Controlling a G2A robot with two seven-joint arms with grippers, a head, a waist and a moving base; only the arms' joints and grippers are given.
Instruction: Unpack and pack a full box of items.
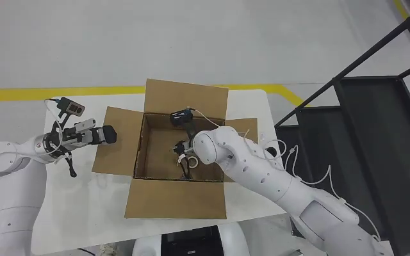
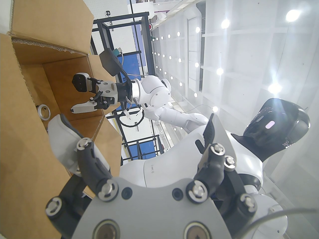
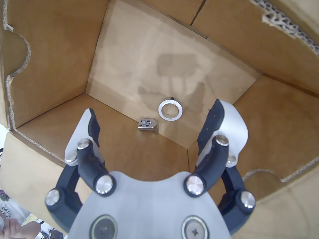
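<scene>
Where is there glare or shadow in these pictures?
Left wrist view: the ceiling lamps flare into bright blooms. Right wrist view: a soft shadow lies on the floor of the box and reaches the metal ring; there is no glare. Top view: the light is even, and the box is dimmer inside.

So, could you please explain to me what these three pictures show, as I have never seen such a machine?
It is a two-armed robot at a white table. One picture looks down from above its arms; the other two come from a camera on each wrist. An open cardboard box stands on the table. The right fingers hang inside it, open and empty, above a metal ring and a small metal block on the box floor. The left fingers are outside the box, by a flap, also open and holding nothing.
</scene>
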